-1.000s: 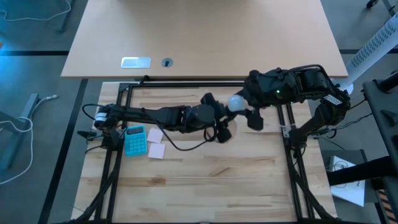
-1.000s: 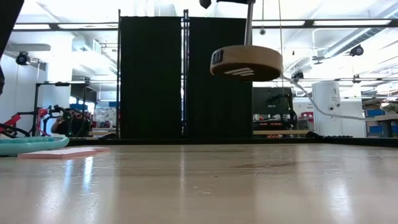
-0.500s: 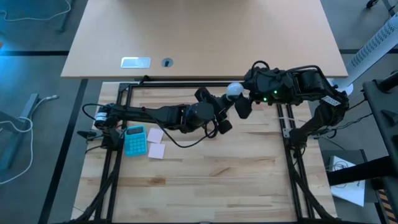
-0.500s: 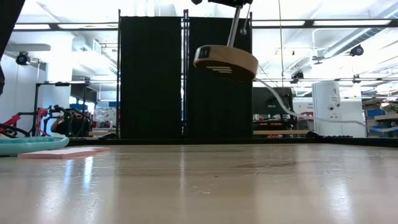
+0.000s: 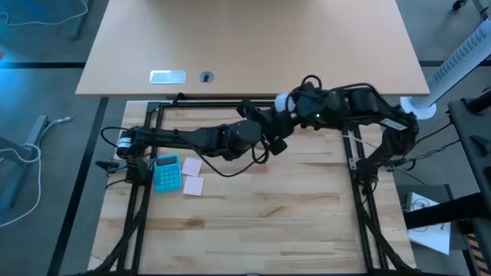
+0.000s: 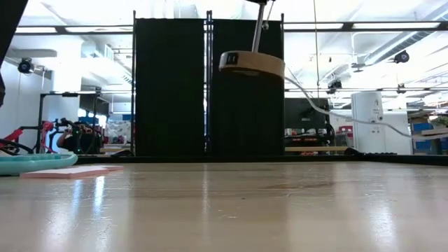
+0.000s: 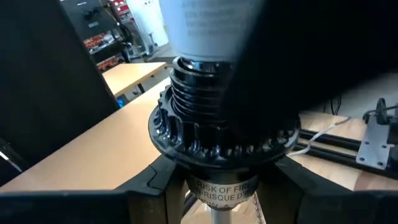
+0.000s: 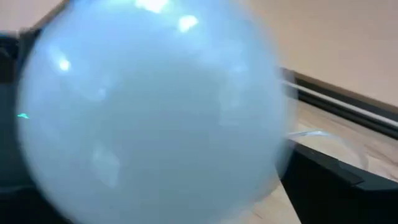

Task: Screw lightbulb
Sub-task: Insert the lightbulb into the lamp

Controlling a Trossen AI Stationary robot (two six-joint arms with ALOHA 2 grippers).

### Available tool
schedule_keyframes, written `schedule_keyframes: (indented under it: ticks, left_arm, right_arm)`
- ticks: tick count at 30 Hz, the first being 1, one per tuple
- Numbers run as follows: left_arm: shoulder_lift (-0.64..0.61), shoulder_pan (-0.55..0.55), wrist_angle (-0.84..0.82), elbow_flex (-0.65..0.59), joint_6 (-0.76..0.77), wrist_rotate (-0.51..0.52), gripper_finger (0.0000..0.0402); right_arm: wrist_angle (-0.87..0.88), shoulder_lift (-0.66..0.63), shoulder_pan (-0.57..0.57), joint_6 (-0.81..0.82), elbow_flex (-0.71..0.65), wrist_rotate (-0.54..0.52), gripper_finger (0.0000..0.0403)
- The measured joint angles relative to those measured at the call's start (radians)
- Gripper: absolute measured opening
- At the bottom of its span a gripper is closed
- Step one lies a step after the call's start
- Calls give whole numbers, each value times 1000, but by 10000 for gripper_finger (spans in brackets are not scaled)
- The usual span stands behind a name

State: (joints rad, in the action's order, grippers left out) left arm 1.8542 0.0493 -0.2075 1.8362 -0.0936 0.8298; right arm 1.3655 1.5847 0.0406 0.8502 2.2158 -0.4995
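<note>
Cross-threading as the chief danger here, judged from how the parts sit. On the left side of the surface (image 5: 253, 222), well apart from the work, a teal calculator (image 5: 166, 172) and pink notes (image 5: 192, 176); no part in this and little chance of being struck.

Next rightward, the left claw (image 5: 268, 132), raised above the surface and clamped about the neck of the black socket (image 7: 217, 140), one dark finger on either side of it in the left wrist view. Round wooden disc (image 6: 252, 63) of that socket hanging in mid-air in the low view, slightly tilted, with nothing beneath it. Hence a second hazard: only that narrow hold to resist any twist applied to the bulb, so possible turning or slipping of the whole fitting inside the fingers, or a drop of the disc to the surface.

Then the lightbulb (image 5: 282, 101), its ribbed screw base (image 7: 198, 78) almost wholly inside the socket, so apparently nearly seated rather than barely started. Cannot tell whether the axis is truly in line with the socket; if skewed, likely jamming of the threads on the next turn.

Farthest right, the right claw (image 5: 295, 110), opening around the white globe, which fills the right wrist view between that claw's dark fingers. Smooth rounded glass, so a fair chance of the fingers sliding round it without turning it, or of cracking it under too hard a squeeze.
</note>
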Motion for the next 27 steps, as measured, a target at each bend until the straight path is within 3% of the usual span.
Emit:
schedule_keyframes:
  ticks: [9, 17, 21, 27]
  left_arm:
    - [-4, -8, -46, -3, 32, -136, 143]
    - [1, -29, -52, -18, 47, -517, 143]
    - [4, -52, -64, -35, 43, -642, 143]
    - [5, -79, -58, -37, 33, -833, 143]
  right_arm:
    - [37, -114, 1, -57, 4, 68, 384]
    - [82, -172, 2, -340, 5, 248, 391]
    - [68, -170, 2, -522, 5, 328, 392]
    - [67, -152, 2, -663, 4, 344, 392]
